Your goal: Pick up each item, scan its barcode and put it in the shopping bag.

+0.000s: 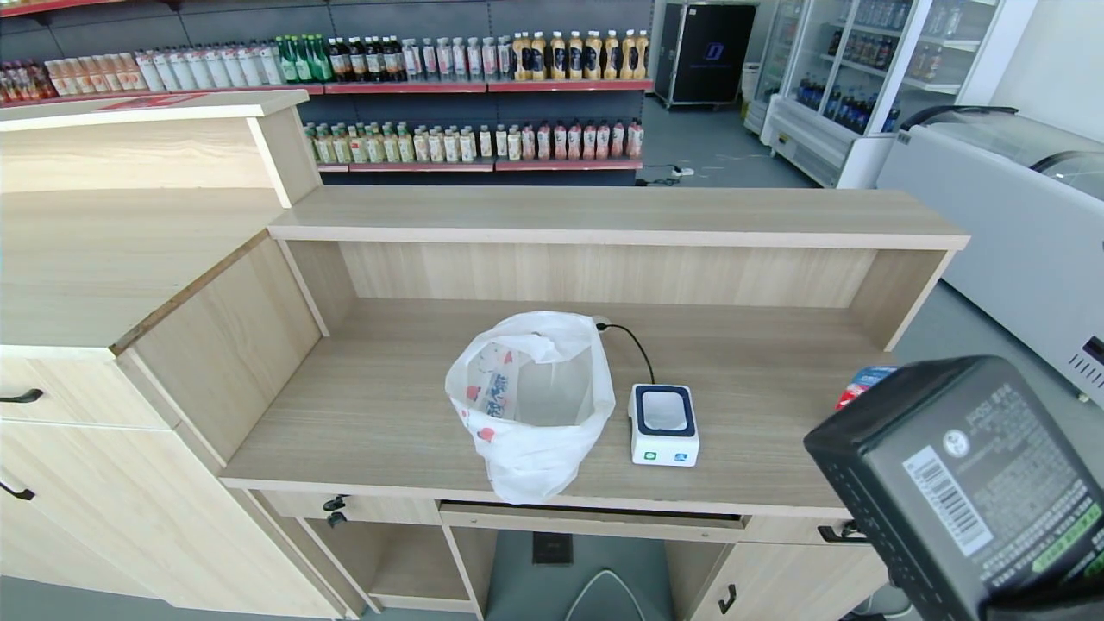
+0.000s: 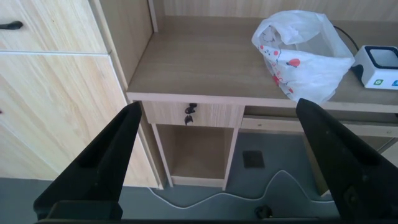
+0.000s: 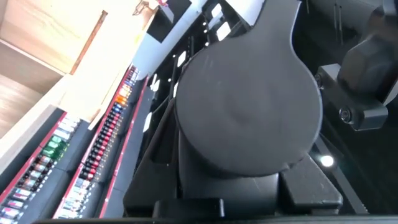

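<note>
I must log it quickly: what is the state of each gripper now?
Left gripper: open, holding nothing.
Right gripper: closed on the black box.

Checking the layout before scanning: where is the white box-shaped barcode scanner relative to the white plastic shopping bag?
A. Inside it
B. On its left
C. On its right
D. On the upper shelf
C: the scanner stands on the wooden counter, to the right of the bag.

Head camera looks down on the desk point(image 1: 371, 414) from close. Left wrist camera, lower, shares its shopping bag point(image 1: 530, 401) and scanner point(image 1: 664, 423); right wrist camera faces the bottle shelves point(image 3: 62, 165).
</note>
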Controlling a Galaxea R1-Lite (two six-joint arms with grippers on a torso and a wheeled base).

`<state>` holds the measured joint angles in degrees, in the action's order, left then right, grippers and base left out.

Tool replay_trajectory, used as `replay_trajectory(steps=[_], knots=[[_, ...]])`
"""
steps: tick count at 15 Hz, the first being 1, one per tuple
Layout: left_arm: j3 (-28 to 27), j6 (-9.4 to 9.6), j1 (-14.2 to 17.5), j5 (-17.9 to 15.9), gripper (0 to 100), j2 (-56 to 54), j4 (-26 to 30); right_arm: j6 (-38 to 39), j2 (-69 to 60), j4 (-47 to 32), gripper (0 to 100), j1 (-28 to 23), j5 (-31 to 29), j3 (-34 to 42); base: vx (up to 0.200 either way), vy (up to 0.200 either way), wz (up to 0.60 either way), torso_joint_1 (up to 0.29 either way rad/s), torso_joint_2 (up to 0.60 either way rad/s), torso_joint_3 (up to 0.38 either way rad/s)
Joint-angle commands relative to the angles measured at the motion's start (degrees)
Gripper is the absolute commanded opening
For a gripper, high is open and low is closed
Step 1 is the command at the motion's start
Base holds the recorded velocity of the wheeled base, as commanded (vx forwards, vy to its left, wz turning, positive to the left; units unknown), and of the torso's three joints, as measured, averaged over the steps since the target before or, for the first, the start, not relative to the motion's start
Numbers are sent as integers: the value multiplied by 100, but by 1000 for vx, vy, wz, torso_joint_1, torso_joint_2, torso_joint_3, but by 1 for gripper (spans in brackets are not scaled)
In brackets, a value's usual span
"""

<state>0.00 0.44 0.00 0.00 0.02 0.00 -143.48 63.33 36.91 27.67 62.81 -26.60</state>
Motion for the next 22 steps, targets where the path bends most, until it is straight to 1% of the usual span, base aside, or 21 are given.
replay_trajectory(steps=[1, 5, 11, 12, 13, 14, 15, 16, 17, 18, 19, 20, 21, 22], knots=[[0, 0, 0, 0, 100, -2, 0, 5, -66, -9, 0, 1, 39, -3, 0, 0, 0, 0, 0, 0], [0, 0, 0, 0, 100, -2, 0, 22, -286, -9, 0, -16, 241, -3, 0, 0, 0, 0, 0, 0], [0, 0, 0, 0, 100, -2, 0, -31, -356, -141, 0, -87, 311, 6, 0, 0, 0, 0, 0, 0], [0, 0, 0, 0, 100, -2, 0, 5, -330, -184, 0, -87, 311, -3, 0, 0, 0, 0, 0, 0], [0, 0, 0, 0, 100, -2, 0, 172, -260, -404, 0, -113, 294, -21, 0, 0, 0, 0, 0, 0], [0, 0, 0, 0, 100, -2, 0, 602, -207, -703, 0, -465, 48, -73, 0, 0, 0, 0, 0, 0], [0, 0, 0, 0, 100, -2, 0, 1244, -251, -808, 0, -1089, -506, -161, 0, 0, 0, 0, 0, 0], [0, 0, 0, 0, 100, -2, 0, 2325, -277, -800, 0, -1572, -1025, -223, 0, 0, 0, 0, 0, 0], [0, 0, 0, 0, 100, -2, 0, 3538, -295, -703, 0, -2117, -1359, -232, 0, 0, 0, 0, 0, 0], [0, 0, 0, 0, 100, -2, 0, 4487, -339, -536, 0, -2706, -1526, -223, 0, 0, 0, 0, 0, 0], [0, 0, 0, 0, 100, -2, 0, 5269, -295, -413, 0, -3216, -1728, -223, 0, 0, 0, 0, 0, 0], [0, 0, 0, 0, 100, -2, 0, 5779, -216, -395, 0, -3629, -1939, -214, 0, 0, 0, 0, 0, 0], [0, 0, 0, 0, 100, -2, 0, 6174, -119, -387, 0, -3857, -2220, -223, 0, 0, 0, 0, 0, 0], [0, 0, 0, 0, 100, -2, 0, 7229, 13, -395, 0, -4086, -3090, -188, 0, 0, 0, 0, 0, 0]])
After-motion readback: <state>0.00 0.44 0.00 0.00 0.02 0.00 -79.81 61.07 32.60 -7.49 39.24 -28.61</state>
